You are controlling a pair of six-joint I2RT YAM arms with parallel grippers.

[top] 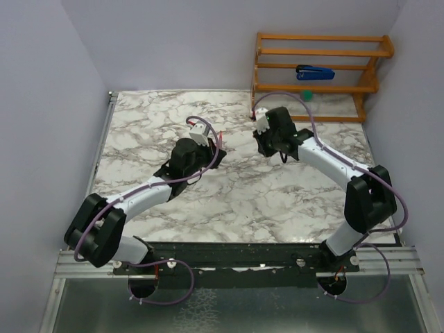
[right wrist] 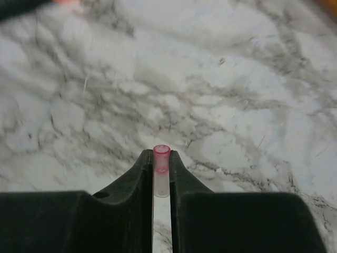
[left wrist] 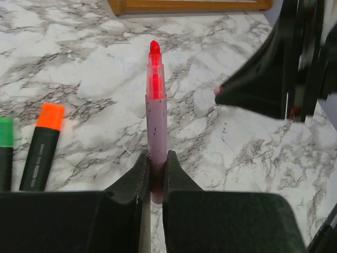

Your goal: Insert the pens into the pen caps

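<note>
My left gripper (left wrist: 156,164) is shut on the lower barrel of a slim pale pink pen (left wrist: 156,121), whose bare red tip points away from it. My right gripper (right wrist: 161,158) is shut on a small clear pink pen cap (right wrist: 161,169), open mouth facing outward. In the top view the left gripper (top: 216,149) and right gripper (top: 260,142) face each other above mid-table, a short gap apart. Two black pens lie on the marble left of the held pen, one orange-ended (left wrist: 43,145) and one green-ended (left wrist: 5,153). A tiny green cap (top: 306,94) sits by the rack.
A wooden rack (top: 319,69) stands at the back right with a blue stapler-like object (top: 316,71) on its shelf. The right gripper's black finger (left wrist: 263,84) fills the right side of the left wrist view. Walls close in the marble table (top: 159,111) on three sides.
</note>
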